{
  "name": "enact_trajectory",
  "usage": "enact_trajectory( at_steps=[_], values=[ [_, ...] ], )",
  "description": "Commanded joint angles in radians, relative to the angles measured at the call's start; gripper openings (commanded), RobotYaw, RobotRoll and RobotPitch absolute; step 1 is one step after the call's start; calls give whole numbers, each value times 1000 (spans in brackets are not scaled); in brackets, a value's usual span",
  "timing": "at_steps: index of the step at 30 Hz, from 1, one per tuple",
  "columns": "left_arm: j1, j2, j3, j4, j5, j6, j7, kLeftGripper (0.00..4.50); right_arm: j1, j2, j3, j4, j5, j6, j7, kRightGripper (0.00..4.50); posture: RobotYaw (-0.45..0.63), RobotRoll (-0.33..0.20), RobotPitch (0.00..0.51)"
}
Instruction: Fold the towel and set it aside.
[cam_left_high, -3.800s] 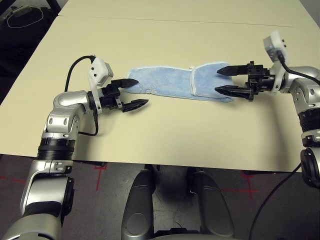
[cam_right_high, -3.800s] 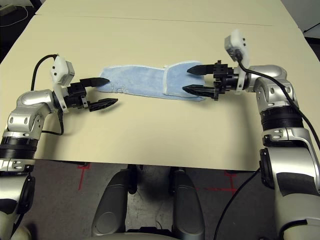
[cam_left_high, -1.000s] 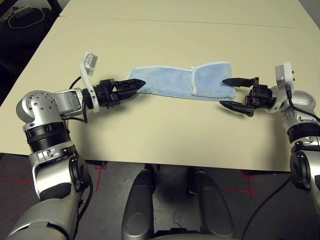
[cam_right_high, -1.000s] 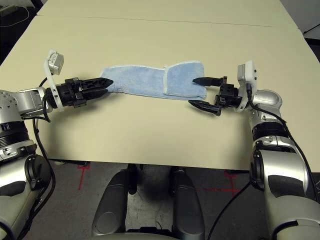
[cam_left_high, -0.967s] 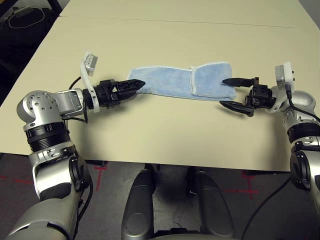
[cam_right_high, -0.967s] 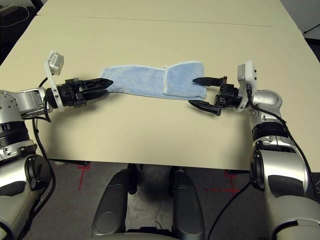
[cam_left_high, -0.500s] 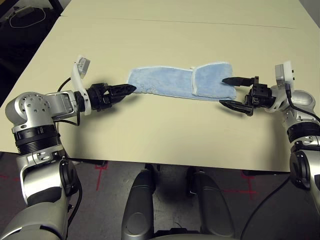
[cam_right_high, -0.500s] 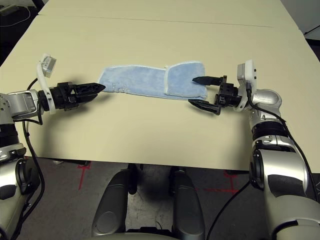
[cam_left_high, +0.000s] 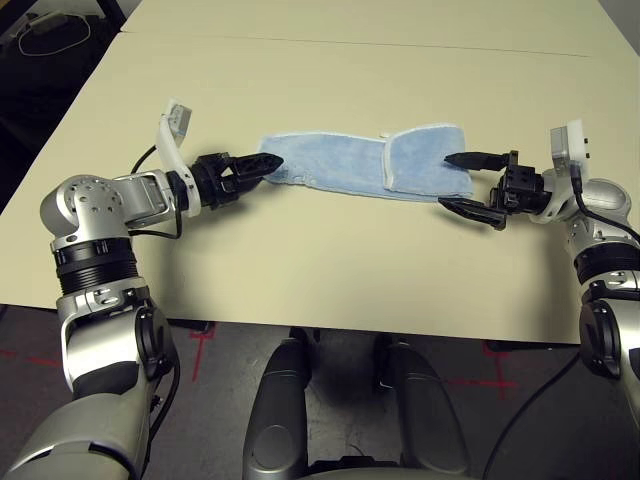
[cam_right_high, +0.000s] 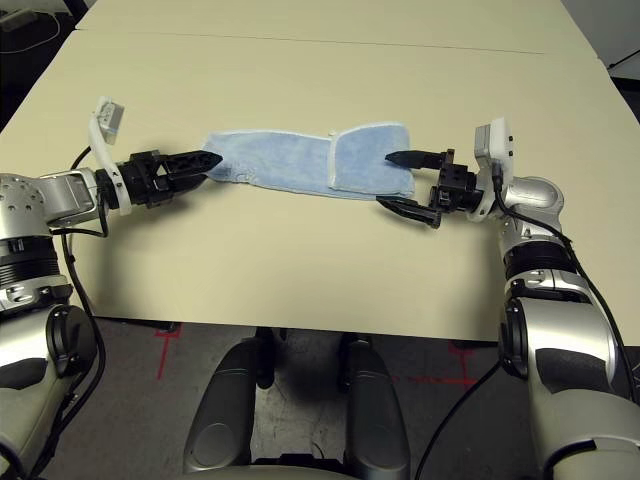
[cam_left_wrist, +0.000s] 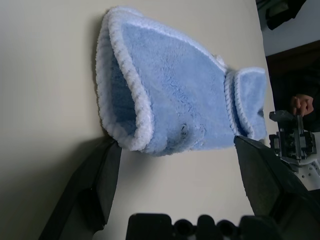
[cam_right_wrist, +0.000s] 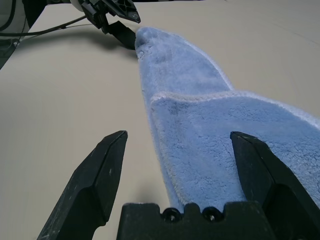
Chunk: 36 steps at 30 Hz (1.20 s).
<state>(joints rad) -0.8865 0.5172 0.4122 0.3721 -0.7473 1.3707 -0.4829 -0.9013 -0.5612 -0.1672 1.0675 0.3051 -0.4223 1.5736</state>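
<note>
left eye view: the towel (cam_left_high: 365, 170) lies flat on the bench (cam_left_high: 330, 80) as a long strip running between the two sets of jaws, its right-hand end folded back over itself so a white stitched edge crosses the strip partway along. the left jaws (cam_left_high: 262, 168) sit at the strip's left end, their black tips right against the rounded, doubled-over edge there. in this view the two fingers look close together, but the left wrist view shows them spread wide, one finger (cam_left_wrist: 95, 185) low beside the near edge of the towel (cam_left_wrist: 170, 105) and the other finger (cam_left_wrist: 272, 180) raised above the first, with the cloth's end lying in front of the gap and not pinched. a small dark mark shows on the towel close to that end.

the right jaws (cam_left_high: 465, 183) are at the strip's other end, standing apart: one finger reaches over the folded end, the other lies on the bench just beside the towel's near edge. the right wrist view has the folded layer of the towel (cam_right_wrist: 235, 140) lying between and ahead of these spread fingers, nearer the one finger (cam_right_wrist: 265, 170) than the other, and nothing gripped. the left jaws show at the strip's distant tip.
</note>
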Motion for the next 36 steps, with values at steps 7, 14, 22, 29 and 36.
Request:
enact_trajectory(
  at_steps=[7, 14, 22, 29, 36],
  values=[
    [-8, -1, -13, 51, 35, -54, 12, 1665, 6, -5, -4, 8, -8, -9, -2, 4500, 48, 0, 244],
    [1, 17, -23, 34, 31, -38, -5, 26, 5, -1, -1, 7, -9, -8, -2, 4500, 50, 0, 245],
    [32, 105, -45, -47, 12, 36, -52, 26, -1, -7, -1, 12, -11, -6, 2, 4500, 62, 0, 244],
    [167, 211, 0, -168, 0, 81, -78, 26, -4, -8, -5, 16, -14, -7, 3, 4500, 71, 0, 241],
    [233, 236, 2, -201, 22, 32, -77, 26, -9, -7, -2, 25, -20, -9, 4, 4500, 76, 0, 234]
  ],
)
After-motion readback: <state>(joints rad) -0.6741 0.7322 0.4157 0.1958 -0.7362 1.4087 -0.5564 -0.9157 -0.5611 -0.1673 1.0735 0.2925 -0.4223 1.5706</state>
